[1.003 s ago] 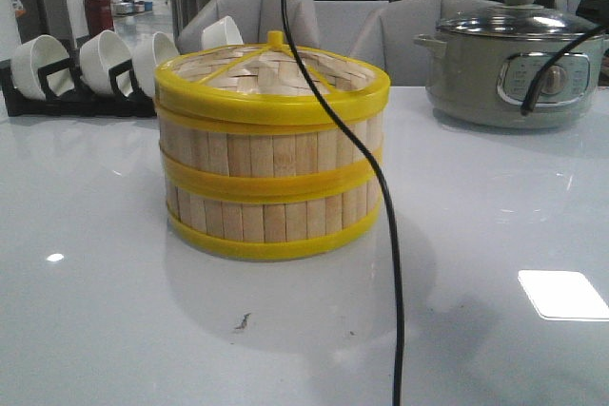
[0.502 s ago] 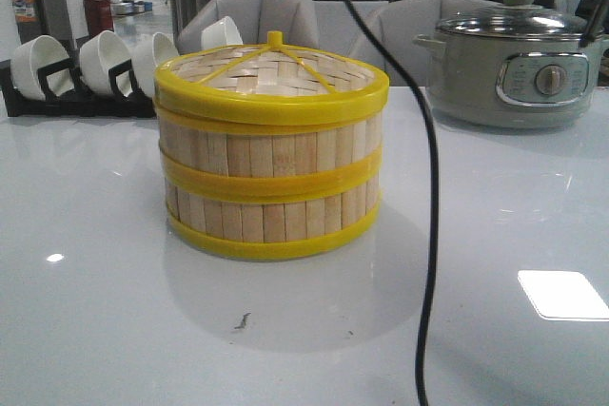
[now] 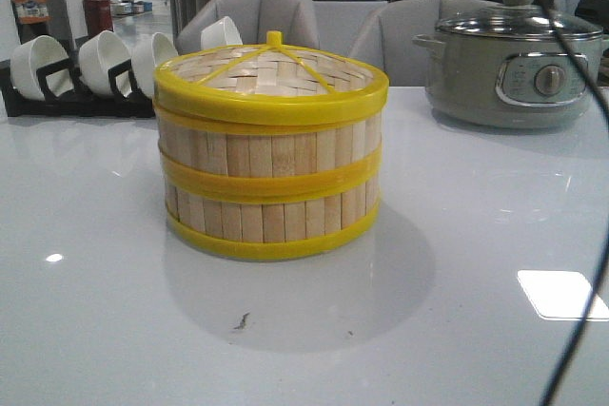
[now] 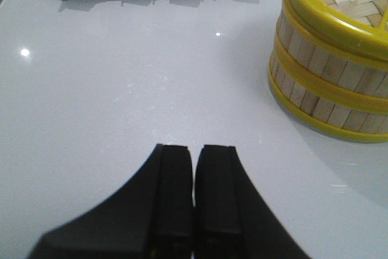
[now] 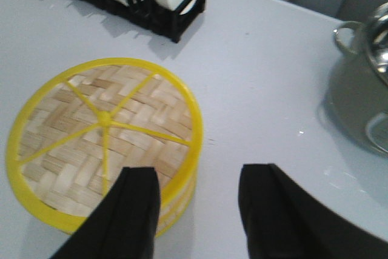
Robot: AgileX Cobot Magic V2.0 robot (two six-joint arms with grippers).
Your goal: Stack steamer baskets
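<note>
Two steamer baskets (image 3: pixel 271 178) stand stacked on the white table, one on the other, with the woven yellow-rimmed lid (image 3: pixel 273 71) on top. The same stack (image 4: pixel 330 71) shows in the left wrist view, and from above in the right wrist view as the lid (image 5: pixel 103 131). My left gripper (image 4: pixel 195 150) is shut and empty, well above the table, apart from the stack. My right gripper (image 5: pixel 200 180) is open and empty, raised above the stack's edge, touching nothing. Neither gripper shows in the front view.
A grey-green electric pot (image 3: pixel 514 64) with a glass lid stands at the back right. A black rack of white bowls (image 3: pixel 90 68) runs along the back left. A black cable (image 3: pixel 590 235) hangs at the right edge of the front view. Grey chairs stand behind the table.
The black cable has swung from the middle of the front view to its right edge. The dark arm part at the top has left the view. The stack has not moved.
</note>
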